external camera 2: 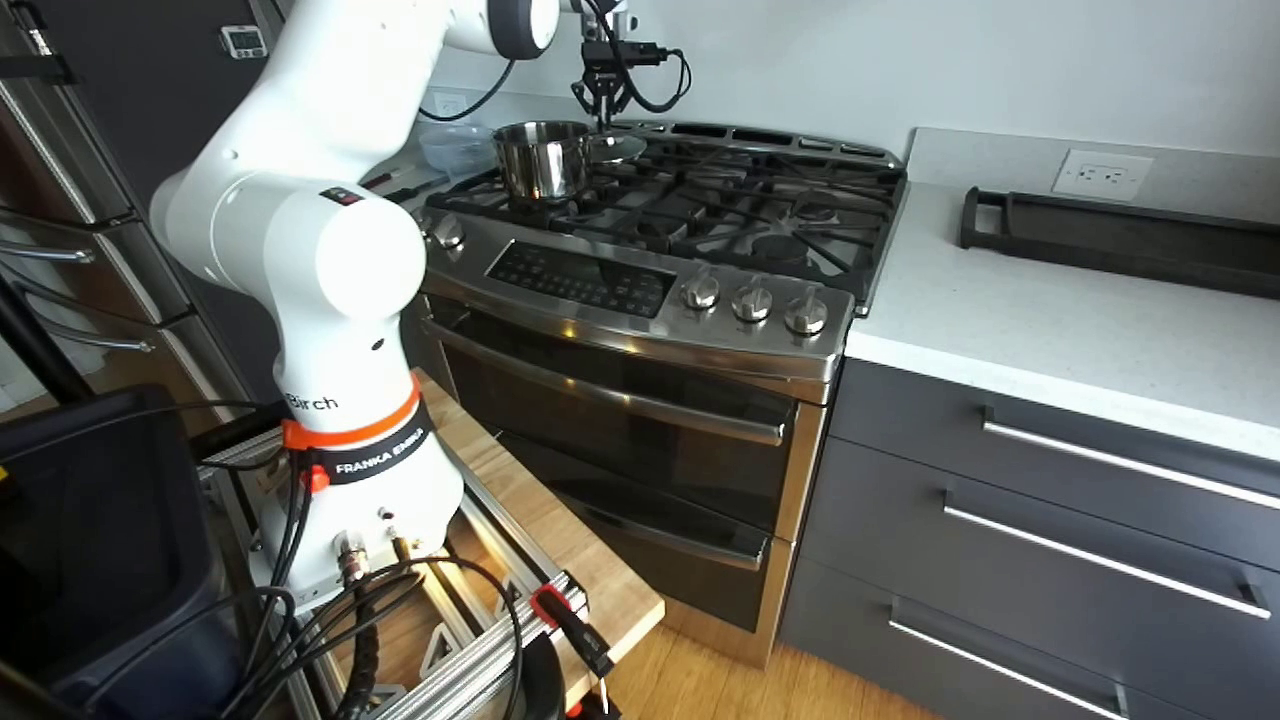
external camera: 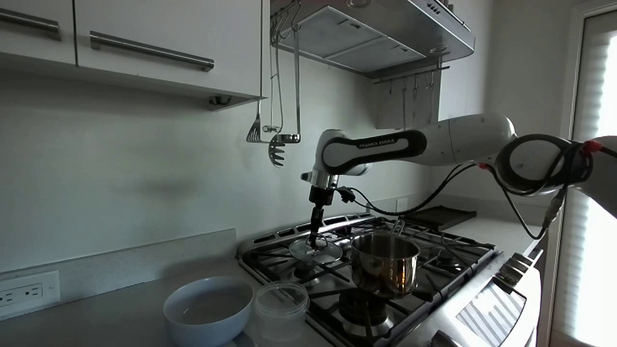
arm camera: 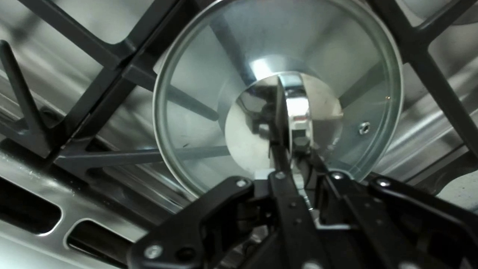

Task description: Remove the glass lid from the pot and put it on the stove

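The see-through glass lid (external camera: 330, 253) is over the rear burner of the stove (external camera: 448, 308), beside the steel pot (external camera: 385, 267). The lid (external camera 2: 620, 150) and the pot (external camera 2: 540, 165) also show in an exterior view, the pot uncovered on a front grate. In the wrist view the lid (arm camera: 194, 93) lies under my gripper (arm camera: 293, 149), with dark grates seen through the glass. The fingers are shut on its upright metal loop handle (arm camera: 298, 106) from both sides. I cannot tell whether the lid's rim rests on the grate or hangs just above it.
A whitish bowl (external camera: 207, 308) and a clear plastic container (external camera: 282, 308) stand on the counter beside the stove. A black griddle tray (external camera 2: 1120, 240) lies on the opposite counter. Utensils (external camera: 277, 144) hang on the wall, and a range hood (external camera: 376, 33) is above. The wall is close behind the gripper.
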Action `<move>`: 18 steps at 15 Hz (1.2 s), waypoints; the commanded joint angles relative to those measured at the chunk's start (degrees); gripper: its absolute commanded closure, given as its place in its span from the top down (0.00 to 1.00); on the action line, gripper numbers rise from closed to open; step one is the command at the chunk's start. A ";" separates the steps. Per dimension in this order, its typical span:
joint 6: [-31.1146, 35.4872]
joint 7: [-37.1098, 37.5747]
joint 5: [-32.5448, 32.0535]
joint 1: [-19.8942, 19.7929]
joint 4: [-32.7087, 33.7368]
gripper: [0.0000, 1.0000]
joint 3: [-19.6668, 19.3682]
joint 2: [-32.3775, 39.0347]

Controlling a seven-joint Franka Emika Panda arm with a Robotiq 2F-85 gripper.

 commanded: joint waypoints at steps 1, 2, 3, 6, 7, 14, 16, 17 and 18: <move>-2.27 -1.19 0.25 0.30 3.79 0.04 0.31 2.54; -2.33 -1.24 0.29 0.28 4.07 0.05 0.33 2.78; -2.44 -1.28 0.32 0.28 4.39 0.05 0.35 3.02; -2.95 -1.35 0.34 0.35 5.37 0.16 0.46 3.64; -3.00 -1.22 0.19 0.43 5.62 0.41 0.41 3.63; -3.71 -0.36 -1.81 1.54 7.07 0.82 -0.39 0.28; -3.61 1.16 -2.61 2.09 6.35 0.98 -0.89 -2.24; -3.21 1.85 -2.88 2.17 5.25 1.00 -1.02 -3.84; -3.32 3.59 -2.18 2.00 3.97 1.00 -0.80 -5.70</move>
